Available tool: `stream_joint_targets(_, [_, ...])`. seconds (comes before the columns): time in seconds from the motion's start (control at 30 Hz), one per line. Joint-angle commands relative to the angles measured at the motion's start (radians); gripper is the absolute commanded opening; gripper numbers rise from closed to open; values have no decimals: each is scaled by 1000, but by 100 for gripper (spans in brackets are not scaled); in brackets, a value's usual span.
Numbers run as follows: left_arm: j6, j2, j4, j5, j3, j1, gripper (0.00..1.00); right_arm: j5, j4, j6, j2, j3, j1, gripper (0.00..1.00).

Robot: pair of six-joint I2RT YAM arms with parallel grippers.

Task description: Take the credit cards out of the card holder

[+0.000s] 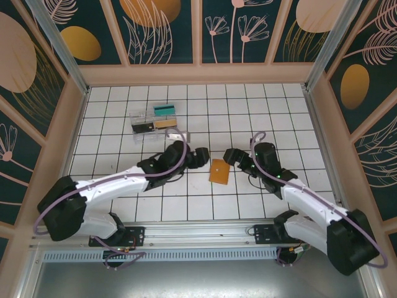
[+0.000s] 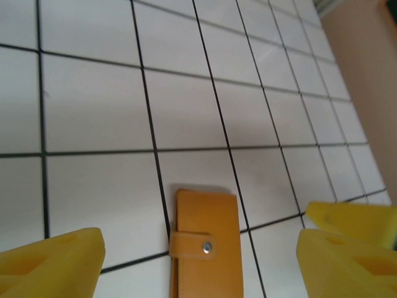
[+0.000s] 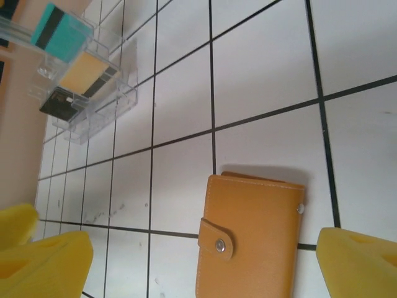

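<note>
Both claws are seen with their jaws wide apart, and nothing is held in them. In the left wrist view, the two yellow foam-like pads (image 2: pixel 53 264) of the left claw (image 1: pixel 201 155) appear on either side of the small flat orange-brown leather-like card holder (image 2: pixel 203 239), which is not touched by them. The right claw (image 1: pixel 231 155) is found just beside the holder's far right corner, and its soft matt yellow pads (image 3: pixel 46 261) are also kept apart from it.

The card holder is laid flat near the middle of the white tiled table (image 1: pixel 260 112), between the two claws and slightly nearer to the bases. It is rectangular with rounded corners and a smooth surface, and it is closed by a short strap with a small round metal snap (image 3: pixel 219 246). The glossy tiles are divided into squares by thin black lines.

A clear plastic tray (image 3: pixel 105 110) is placed well apart, towards the far left. A teal piece with a black stripe (image 3: pixel 59 31), a tan piece (image 3: pixel 87 71) and a black piece (image 3: pixel 59 105) are kept in it.

In both wrist views the near end of the holder is cut off by the lower edge, and the pads are shown only partly and blurred. What is inside the closed holder cannot be told.

Free tiles are seen around the holder on every side, and the pale wooden walls (image 1: pixel 198 74) stand well apart from it.
</note>
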Motion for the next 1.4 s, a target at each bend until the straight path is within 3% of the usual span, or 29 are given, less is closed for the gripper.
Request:
stream_joint_targets(0.0, [-47,74,-118,-71,86,-45,76,27,-98,-45,-56,-38,-17,80])
stream_joint_targets(0.13, [-37,173,-200,-55,173,-67,55,64,-105,-47,-69,-74,-19,52])
stream_joint_targets(0.17, [-35,194,-212,-46,187,-70,51,76,-102,-49,-76,-83,-19,49])
stream_joint_targets(0.33, [8,320,-343,-84,319,-120,50,77,-62,-69,-131,-135,-19,47])
stream_joint_targets(0.53, [82,474,-493,-131,473,-170,31,83,-56,-84,-134,-152,-29,53])
stream_joint_targets(1.0, [143,600,-560,-141,593,-180,31,23,-16,-77,-136,-192,-80,58])
stream_joint_targets(1.37, [165,662,-598,-146,614,-180,39,22,-18,-70,-135,-200,-87,62])
